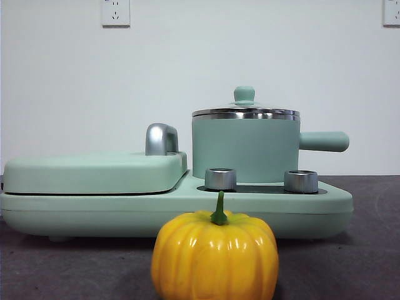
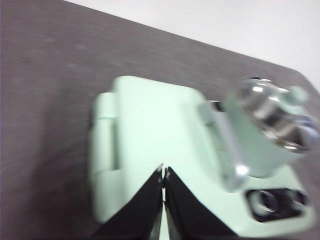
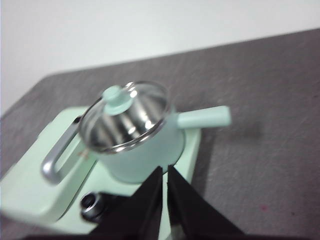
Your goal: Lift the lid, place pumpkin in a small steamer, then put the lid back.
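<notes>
The yellow-orange pumpkin with a green stem sits on the dark table in front of the appliance in the front view. The small steamer, mint-green with a side handle pointing right, stands on the appliance's right half. The glass lid with its mint knob rests on it. The right wrist view shows the steamer and lid from above, with my right gripper shut and empty, above and apart from them. My left gripper is shut and empty above the griddle cover; the steamer shows beside it.
The long mint-green appliance base has two chrome knobs at its front. A flat griddle cover with a chrome handle fills its left half. A white wall stands behind the table.
</notes>
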`<state>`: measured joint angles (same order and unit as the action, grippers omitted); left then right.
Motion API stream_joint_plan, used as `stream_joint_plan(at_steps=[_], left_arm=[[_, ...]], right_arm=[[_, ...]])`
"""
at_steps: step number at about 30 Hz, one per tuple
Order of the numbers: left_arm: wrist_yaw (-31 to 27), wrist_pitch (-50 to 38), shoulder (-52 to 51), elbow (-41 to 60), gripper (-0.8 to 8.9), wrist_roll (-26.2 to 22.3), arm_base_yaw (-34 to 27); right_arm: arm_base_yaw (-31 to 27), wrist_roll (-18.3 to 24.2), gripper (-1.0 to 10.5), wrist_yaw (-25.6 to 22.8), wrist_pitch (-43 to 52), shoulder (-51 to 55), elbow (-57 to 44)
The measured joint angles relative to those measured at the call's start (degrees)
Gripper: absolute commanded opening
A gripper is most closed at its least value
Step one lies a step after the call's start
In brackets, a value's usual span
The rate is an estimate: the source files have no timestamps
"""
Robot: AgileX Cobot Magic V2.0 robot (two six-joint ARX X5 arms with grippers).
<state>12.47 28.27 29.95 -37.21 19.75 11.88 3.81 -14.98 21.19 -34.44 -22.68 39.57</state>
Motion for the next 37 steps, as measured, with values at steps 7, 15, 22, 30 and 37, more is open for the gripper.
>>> stream_joint_plan(at_steps=[7,15,22,30,37], left_arm=[[8.26,7.78,14.67,-15.02,0.08,-4.26,2.10],[11.76,15.26,25.29,-24.04,0.08,-9.33,4.11],[11.76,15.39,26.80,-24.04,1.46,-9.88,4.11],[11.76,14.73,27.80,-24.04,4.20,-10.16,4.11],[11.96,12.68,27.87,-24.04,4.20,-10.19,5.01]], right_arm=[[0.04,8.17,0.1,4.85,-12.13,-12.35,13.60],[0.04,11.98,0.1,8.07,-13.57,-18.16,18.12],[0.04,12.22,1.2,7.69,-13.62,-18.25,18.12],[0.04,12.22,4.6,7.67,-14.12,-18.40,18.12],[0.04,12.22,4.8,7.67,-14.21,-18.40,18.12]])
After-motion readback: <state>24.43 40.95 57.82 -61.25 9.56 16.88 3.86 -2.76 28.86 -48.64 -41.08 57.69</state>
